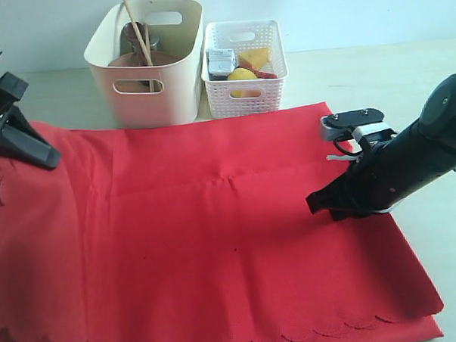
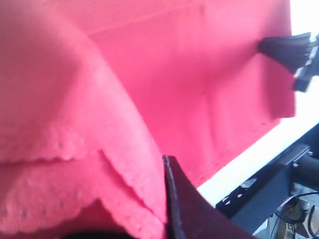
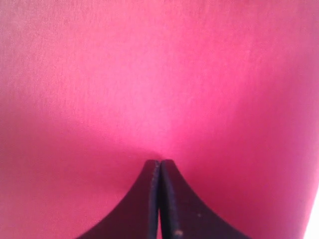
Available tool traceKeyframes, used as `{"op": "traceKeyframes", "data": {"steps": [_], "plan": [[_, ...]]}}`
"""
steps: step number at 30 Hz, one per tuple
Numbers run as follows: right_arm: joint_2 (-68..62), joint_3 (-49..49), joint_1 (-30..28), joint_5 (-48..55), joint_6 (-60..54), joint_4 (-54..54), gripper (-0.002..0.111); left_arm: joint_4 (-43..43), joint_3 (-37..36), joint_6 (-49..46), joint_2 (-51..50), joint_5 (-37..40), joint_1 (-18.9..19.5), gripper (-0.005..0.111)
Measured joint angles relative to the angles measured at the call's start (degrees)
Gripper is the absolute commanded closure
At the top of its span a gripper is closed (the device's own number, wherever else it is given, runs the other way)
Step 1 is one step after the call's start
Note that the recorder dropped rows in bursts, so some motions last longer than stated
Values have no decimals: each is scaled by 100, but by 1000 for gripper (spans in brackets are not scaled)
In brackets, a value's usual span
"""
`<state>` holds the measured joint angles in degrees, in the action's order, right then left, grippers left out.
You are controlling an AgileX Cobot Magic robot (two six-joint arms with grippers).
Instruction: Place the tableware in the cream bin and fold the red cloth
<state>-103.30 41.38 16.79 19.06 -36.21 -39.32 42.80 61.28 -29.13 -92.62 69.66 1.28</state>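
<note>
Smooth red cloth (image 1: 231, 239), scalloped edges

My exterior camera stands in front of the table (image 1: 405, 72), raised. It looks down and forward over the red cloth (image 1: 231, 239) to the cream bin (image 1: 180, 75) and the white basket (image 1: 247, 98) at the far side. The left wrist camera sits very near the cloth and faces across it to the right gripper (image 2: 281, 50), which the exterior view shows too. The right wrist camera faces the cloth from so near that red fills the picture. All three views share the cloth.
</note>
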Motion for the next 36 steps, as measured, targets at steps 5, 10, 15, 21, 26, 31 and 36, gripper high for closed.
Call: {"op": "traceKeyframes", "data": {"steps": [5,10,15,21,26,31,36], "plan": [[0,0,0,0,4,-11,108,327,422,144,-81,0,-446,105],[0,0,0,0,13,-99,108,556,761,267,-378,0,-1034,105],[0,0,0,0,13,-123,108,640,1114,447,-921,12,-1614,105],[0,0,0,0,17,-123,108,752,1802,679,-1729,12,-2243,105],[-4,0,0,0,26,-205,108,772,2437,950,-2324,12,-2598,105],[234,132,0,375,267,199,108,809,3342,1335,-3019,22,-2993,105],[1366,177,0,784,3038,3224,108,809,3829,1530,-3502,22,-3208,105]]}}
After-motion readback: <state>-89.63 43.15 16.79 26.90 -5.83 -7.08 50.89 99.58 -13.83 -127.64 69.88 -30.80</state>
